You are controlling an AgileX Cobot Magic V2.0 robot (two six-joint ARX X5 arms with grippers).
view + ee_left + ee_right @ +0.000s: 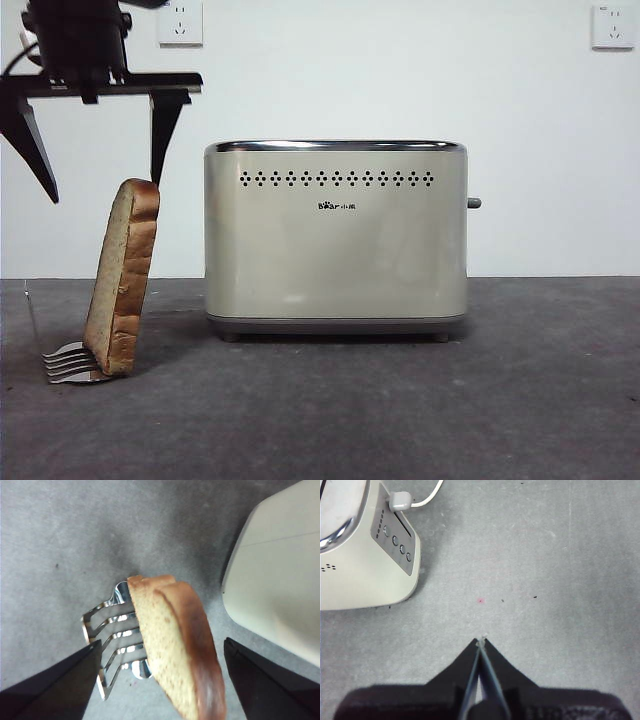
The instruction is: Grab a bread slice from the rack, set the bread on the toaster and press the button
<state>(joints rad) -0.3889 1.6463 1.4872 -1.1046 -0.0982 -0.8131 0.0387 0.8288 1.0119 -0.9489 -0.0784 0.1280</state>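
Observation:
The slice of bread stands leaning in the low silver wire rack left of the cream toaster. My left gripper hangs open just above the slice's top, one jaw on each side. The left wrist view shows the slice between the two open jaws of the left gripper, with the rack's prongs under it. The dark grey button sticks out of the toaster's right side. My right gripper is shut and empty over bare table, apart from the toaster.
Two white wall sockets sit high on the back wall. The toaster's side panel carries a row of small round knobs, a grey lever knob and a white cord. Grey tabletop spreads to the toaster's right.

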